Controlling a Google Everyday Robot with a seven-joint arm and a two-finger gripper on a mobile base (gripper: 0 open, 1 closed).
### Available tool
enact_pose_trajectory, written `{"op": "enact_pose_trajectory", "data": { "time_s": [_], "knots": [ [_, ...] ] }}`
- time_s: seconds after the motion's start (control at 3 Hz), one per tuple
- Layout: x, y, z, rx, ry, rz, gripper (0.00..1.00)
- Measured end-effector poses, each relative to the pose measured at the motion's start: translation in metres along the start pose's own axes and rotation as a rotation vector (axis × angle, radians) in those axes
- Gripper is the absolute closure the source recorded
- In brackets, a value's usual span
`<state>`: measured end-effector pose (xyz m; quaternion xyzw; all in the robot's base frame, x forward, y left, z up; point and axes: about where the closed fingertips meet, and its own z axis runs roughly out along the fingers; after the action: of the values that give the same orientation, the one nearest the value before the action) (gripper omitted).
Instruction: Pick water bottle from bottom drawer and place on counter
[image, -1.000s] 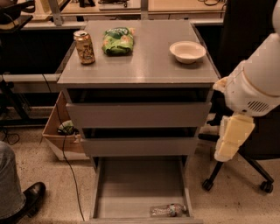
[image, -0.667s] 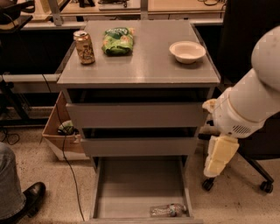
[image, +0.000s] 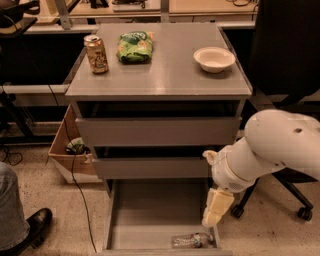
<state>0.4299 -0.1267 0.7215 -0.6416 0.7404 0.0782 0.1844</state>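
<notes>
The water bottle (image: 191, 240) lies on its side at the front right of the open bottom drawer (image: 150, 207), clear and crinkled with a dark band. My gripper (image: 210, 220) is a cream part that hangs from the white arm at the drawer's right edge. It points down and sits just above and a little to the right of the bottle, not touching it. The counter (image: 165, 77) is the grey top of the cabinet, well above the gripper.
On the counter stand a gold-tan can (image: 96, 54), a green snack bag (image: 134, 47) and a white bowl (image: 214, 59). Two upper drawers are partly open. A cardboard box (image: 64, 155) and a person's shoe (image: 31, 227) are at the left, a black chair base (image: 295, 202) at the right.
My arm has swung left and down. The gripper has gone from beside the cabinet's right side to over the bottom drawer's right edge, close above the bottle.
</notes>
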Motion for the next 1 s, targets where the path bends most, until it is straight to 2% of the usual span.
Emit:
{"op": "enact_pose_trajectory", "data": {
  "time_s": [0.33,1.0],
  "knots": [
    [-0.008,0.002,0.062,-0.011,-0.051,-0.004,0.00],
    [-0.009,0.001,0.072,-0.014,-0.069,0.003,0.00]
  ]
}}
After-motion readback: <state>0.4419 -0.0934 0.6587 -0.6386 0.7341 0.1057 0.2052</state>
